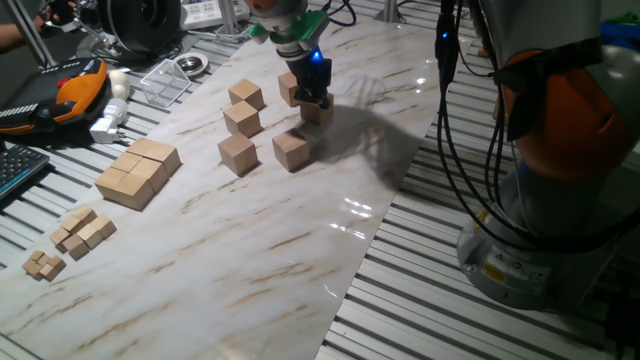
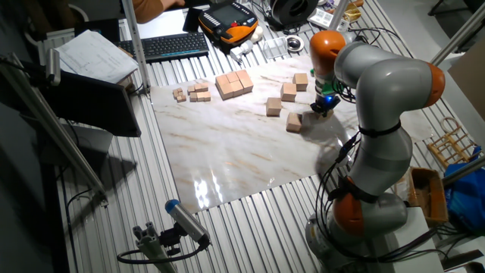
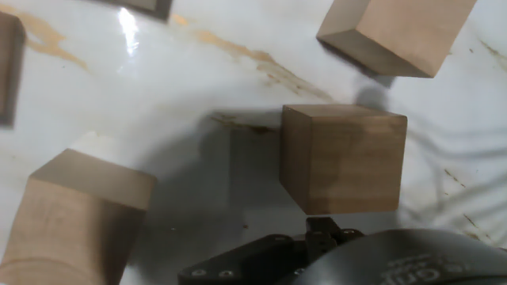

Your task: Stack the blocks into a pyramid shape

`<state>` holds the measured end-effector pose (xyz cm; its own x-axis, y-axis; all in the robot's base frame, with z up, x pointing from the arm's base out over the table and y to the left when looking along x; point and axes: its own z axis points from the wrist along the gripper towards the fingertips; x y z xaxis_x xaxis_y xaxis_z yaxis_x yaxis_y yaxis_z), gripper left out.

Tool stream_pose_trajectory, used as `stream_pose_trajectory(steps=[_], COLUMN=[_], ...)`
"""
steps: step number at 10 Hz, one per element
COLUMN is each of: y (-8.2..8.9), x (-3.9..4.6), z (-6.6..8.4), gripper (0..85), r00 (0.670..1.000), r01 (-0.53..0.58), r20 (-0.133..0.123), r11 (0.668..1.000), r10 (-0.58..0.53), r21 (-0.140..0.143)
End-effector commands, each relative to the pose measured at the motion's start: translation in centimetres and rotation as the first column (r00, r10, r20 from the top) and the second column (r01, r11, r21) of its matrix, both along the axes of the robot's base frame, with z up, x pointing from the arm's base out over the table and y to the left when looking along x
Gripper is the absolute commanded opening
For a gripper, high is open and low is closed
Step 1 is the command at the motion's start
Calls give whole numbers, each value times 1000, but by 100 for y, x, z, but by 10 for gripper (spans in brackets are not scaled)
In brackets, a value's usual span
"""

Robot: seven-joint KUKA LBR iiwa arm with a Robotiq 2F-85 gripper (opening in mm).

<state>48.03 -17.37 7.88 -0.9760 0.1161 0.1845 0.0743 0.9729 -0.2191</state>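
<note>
Six tan wooden blocks lie on the marble board [image 1: 250, 250]. In the one fixed view, three sit at the left [image 1: 246, 95], [image 1: 242, 118], [image 1: 238, 154]. One block [image 1: 291, 150] is in front of the gripper and one [image 1: 290, 87] is just behind it. My gripper [image 1: 314, 100] stands low over the sixth block [image 1: 318, 114], its fingers at the block's top. That block fills the middle of the hand view [image 3: 342, 158], with neighbours at the top right [image 3: 396, 32] and bottom left [image 3: 79, 214]. The gripper is shut and not holding the block.
A larger slab of joined cubes [image 1: 138, 172] and several tiny cubes [image 1: 80, 232] lie at the board's left end. A keyboard, a pendant and clutter sit beyond the left edge. Cables and the arm's base [image 1: 540, 200] are on the right.
</note>
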Motion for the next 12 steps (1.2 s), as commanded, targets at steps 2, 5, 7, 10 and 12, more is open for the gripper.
stream_pose_trajectory(steps=[2, 5, 7, 10, 12], y=[-22, -122, -119, 50, 24], x=[28, 161, 196, 52, -17], z=[-4, 31, 52, 149, 42], gripper=[0, 0, 0, 0, 0], r00=[1000, 1000, 1000, 1000, 1000], r01=[7, -4, -6, 29, 24], r20=[13, 20, 18, -1, 15], r11=[1000, 1000, 1000, 999, 1000], r10=[-7, 4, 6, -29, -24], r21=[-7, -11, -7, -17, -5])
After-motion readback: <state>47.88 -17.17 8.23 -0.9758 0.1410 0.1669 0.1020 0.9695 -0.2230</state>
